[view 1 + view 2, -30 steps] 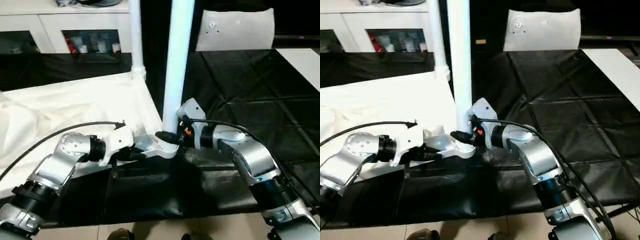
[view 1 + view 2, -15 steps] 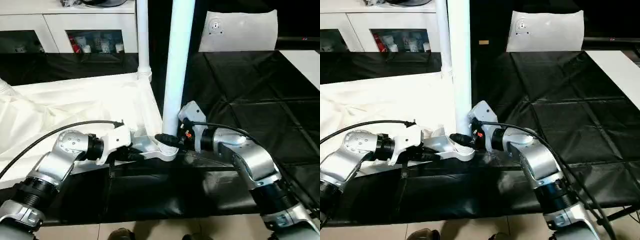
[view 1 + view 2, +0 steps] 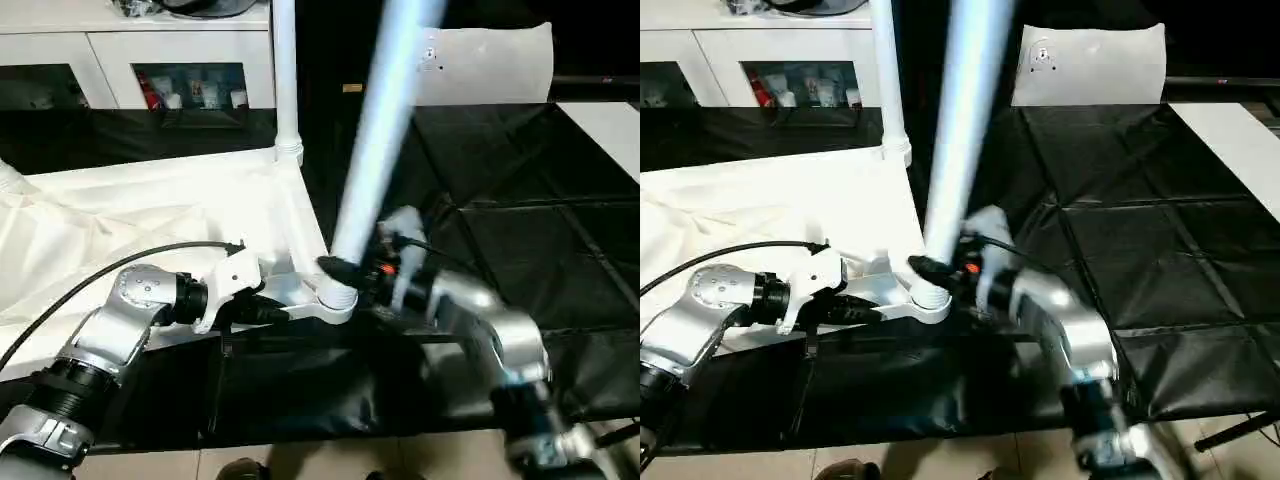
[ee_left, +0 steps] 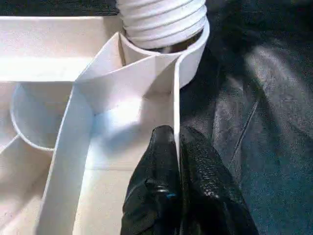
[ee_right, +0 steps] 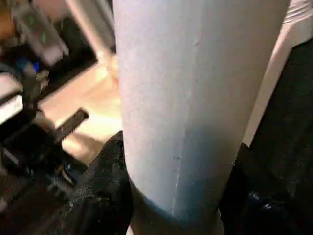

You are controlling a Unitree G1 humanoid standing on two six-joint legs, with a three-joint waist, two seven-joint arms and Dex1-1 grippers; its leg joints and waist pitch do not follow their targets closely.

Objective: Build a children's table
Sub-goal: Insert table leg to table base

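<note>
The tabletop [image 3: 150,200] lay underside up on the black-covered table [image 3: 540,230]; one leg [image 3: 284,70] stood seated in the far corner socket; a second leg [image 3: 385,120], tilted, had its threaded foot entering the near corner socket [image 3: 335,298], so seating remained unfinished; the other legs' state could not be told. The left end effector [image 4: 177,147] was clamped on the tabletop's rim wall beside that socket; the right end effector [image 5: 171,196] was clamped around the tilted leg's lower end. The near socket sat close to the table's front edge; open black surface lay to the right; a white cabinet [image 3: 130,50] stood behind.
</note>
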